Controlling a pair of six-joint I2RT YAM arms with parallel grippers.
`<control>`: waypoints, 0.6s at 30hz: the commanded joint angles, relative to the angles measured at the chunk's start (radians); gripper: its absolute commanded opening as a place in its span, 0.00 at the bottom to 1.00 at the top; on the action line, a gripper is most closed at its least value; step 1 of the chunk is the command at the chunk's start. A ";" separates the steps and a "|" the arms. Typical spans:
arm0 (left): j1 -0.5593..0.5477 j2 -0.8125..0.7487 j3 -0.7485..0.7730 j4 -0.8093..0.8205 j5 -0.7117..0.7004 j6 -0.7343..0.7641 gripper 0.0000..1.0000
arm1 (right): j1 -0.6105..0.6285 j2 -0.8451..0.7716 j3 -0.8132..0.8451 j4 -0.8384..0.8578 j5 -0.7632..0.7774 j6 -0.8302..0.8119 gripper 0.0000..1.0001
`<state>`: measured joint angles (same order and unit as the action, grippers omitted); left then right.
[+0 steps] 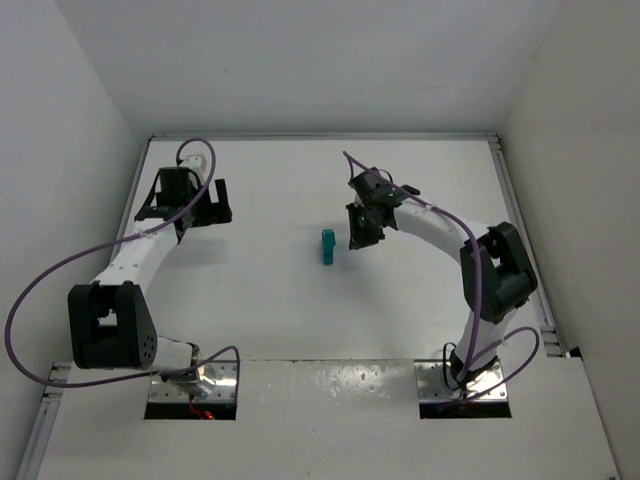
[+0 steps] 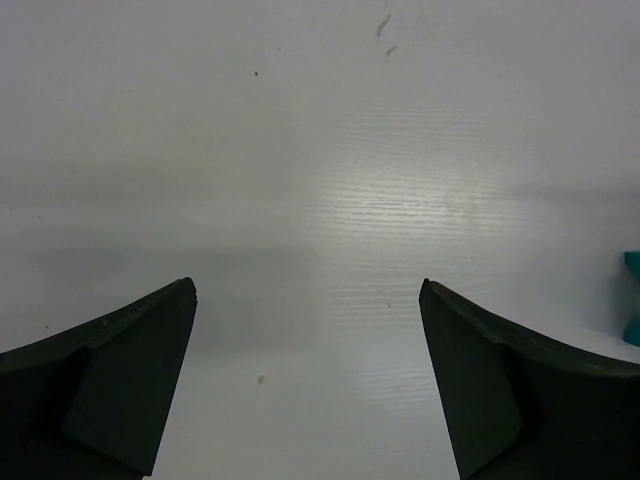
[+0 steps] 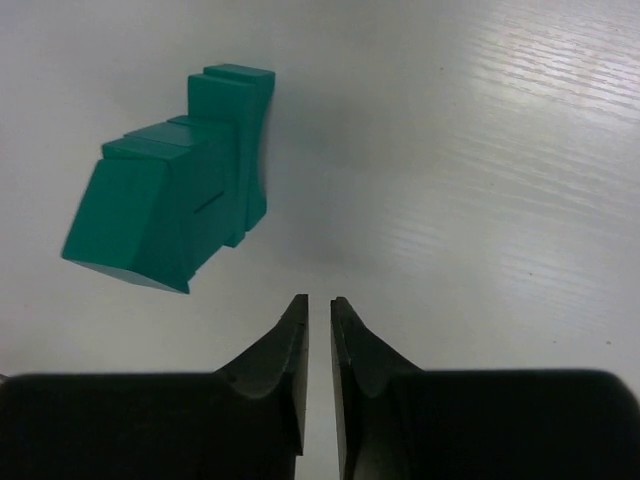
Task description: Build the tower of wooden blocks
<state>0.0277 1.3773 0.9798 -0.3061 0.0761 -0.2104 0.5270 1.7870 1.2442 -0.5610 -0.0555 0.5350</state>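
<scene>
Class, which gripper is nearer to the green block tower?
Right. The right gripper sits just beside the tower, on its right in the top view, not touching it. The left gripper is well away to its left.

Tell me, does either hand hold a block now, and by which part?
Nothing is held. The right hand is shut and empty, beside the tower; the left hand is open.

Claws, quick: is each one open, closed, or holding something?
Left claw: open, holding nothing.
Right claw: closed, empty, beside the small teal-green wooden block tower.
</scene>
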 commanded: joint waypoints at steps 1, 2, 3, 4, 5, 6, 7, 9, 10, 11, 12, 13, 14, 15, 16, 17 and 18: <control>0.006 0.008 0.048 0.007 0.022 0.009 1.00 | 0.018 0.006 0.061 0.029 -0.007 0.019 0.17; 0.006 0.008 0.048 0.007 0.022 0.009 1.00 | 0.019 0.003 0.063 0.030 -0.007 0.019 0.19; 0.006 0.017 0.048 0.007 0.022 0.009 1.00 | 0.022 0.005 0.067 0.030 -0.003 0.016 0.21; 0.006 0.017 0.048 0.007 0.022 0.009 1.00 | 0.030 0.006 0.070 0.029 0.003 0.013 0.23; 0.006 0.017 0.048 0.007 0.022 0.009 1.00 | 0.036 0.003 0.073 0.027 0.014 0.010 0.23; 0.006 0.017 0.048 0.007 0.022 0.009 1.00 | 0.037 0.003 0.075 0.027 0.019 0.007 0.24; 0.006 0.017 0.048 0.007 0.022 0.009 1.00 | 0.037 0.003 0.083 0.029 0.019 0.005 0.24; 0.006 0.017 0.048 0.007 0.031 0.009 1.00 | 0.036 0.006 0.090 0.026 0.016 0.003 0.25; 0.006 0.017 0.048 0.007 0.031 0.009 1.00 | 0.039 0.008 0.095 0.024 0.014 -0.003 0.25; 0.006 0.017 0.048 0.007 0.031 0.009 1.00 | 0.045 0.011 0.097 0.024 0.014 -0.003 0.25; 0.006 0.026 0.048 0.007 0.031 0.009 1.00 | 0.042 0.012 0.101 0.021 0.014 -0.003 0.27; 0.006 0.026 0.048 0.007 0.031 0.009 1.00 | 0.045 0.012 0.103 0.023 0.014 -0.001 0.27; 0.006 0.026 0.048 0.007 0.031 0.009 1.00 | 0.048 0.012 0.101 0.023 0.014 -0.003 0.28; 0.006 0.026 0.048 0.007 0.031 0.000 1.00 | 0.048 0.015 0.103 0.024 0.014 -0.004 0.28; 0.006 0.026 0.048 0.007 0.031 0.000 1.00 | 0.050 0.014 0.103 0.023 0.014 -0.006 0.28; 0.006 0.026 0.048 0.007 0.031 0.000 1.00 | 0.050 0.012 0.103 0.023 0.014 -0.004 0.30; 0.006 0.026 0.048 0.007 0.040 0.000 1.00 | 0.048 0.014 0.104 0.023 0.014 -0.003 0.30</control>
<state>0.0277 1.4036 0.9886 -0.3092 0.0921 -0.2108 0.5682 1.7977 1.3060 -0.5545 -0.0521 0.5320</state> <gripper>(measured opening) 0.995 0.293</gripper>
